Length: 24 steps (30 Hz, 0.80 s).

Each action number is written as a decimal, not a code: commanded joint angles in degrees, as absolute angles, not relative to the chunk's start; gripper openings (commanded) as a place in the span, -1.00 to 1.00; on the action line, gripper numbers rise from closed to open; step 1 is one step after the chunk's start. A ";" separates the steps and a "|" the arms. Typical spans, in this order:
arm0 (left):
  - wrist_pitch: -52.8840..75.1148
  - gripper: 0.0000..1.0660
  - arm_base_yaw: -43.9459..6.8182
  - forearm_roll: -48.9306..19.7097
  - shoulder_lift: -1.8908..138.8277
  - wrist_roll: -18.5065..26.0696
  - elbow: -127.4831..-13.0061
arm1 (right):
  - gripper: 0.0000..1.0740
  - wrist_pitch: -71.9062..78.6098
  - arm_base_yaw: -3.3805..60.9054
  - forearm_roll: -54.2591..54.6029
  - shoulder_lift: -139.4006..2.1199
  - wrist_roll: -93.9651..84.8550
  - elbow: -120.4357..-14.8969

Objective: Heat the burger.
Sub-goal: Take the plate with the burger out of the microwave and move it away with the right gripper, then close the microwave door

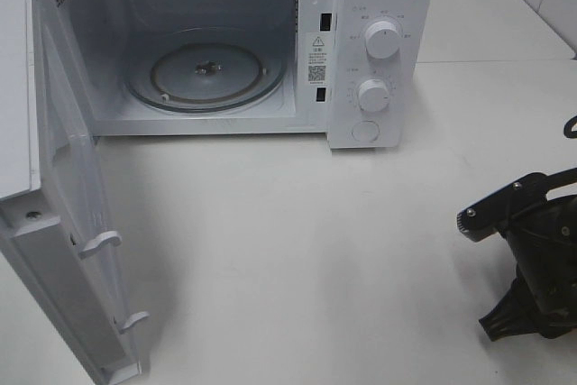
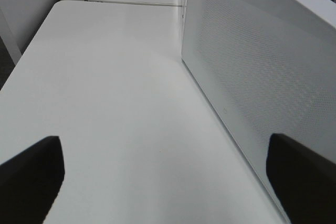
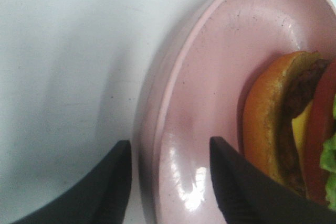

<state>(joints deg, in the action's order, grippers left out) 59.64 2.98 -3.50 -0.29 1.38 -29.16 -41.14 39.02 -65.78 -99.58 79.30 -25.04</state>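
Left tool [image 2: 163,182]: fingers spread wide, empty, beside the white microwave's swung-open door [image 1: 68,223]. Cavity with round glass turntable [image 1: 206,69]: empty; loading not yet done. Right tool [image 3: 168,182]: partly open, astride the round pink plate's rim [image 3: 168,87], apparently not clamping. Burger with orange-brown bun [image 3: 291,124]: on that plate, just past the inner finger. Remaining: load, shut, start.
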 commanded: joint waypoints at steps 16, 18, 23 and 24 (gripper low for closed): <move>59.36 0.88 3.09 -4.01 -1.49 1.20 -28.88 | -0.03 -42.40 38.73 -39.36 -74.60 46.52 -31.05; 59.36 0.88 3.09 -4.01 -1.49 1.20 -28.88 | 0.00 -42.46 38.73 -35.58 -71.05 41.60 -32.14; 59.36 0.88 3.09 -4.01 -1.49 1.20 -28.88 | 0.22 -43.14 38.73 -26.13 -62.51 29.16 -35.12; 59.36 0.88 3.09 -4.01 -1.49 1.20 -28.88 | 0.38 -44.00 38.73 -22.29 -59.01 23.95 -36.10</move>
<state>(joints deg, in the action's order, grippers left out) 59.64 2.98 -3.50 -0.29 1.38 -29.16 -42.91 39.02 -23.95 -59.87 27.39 -35.70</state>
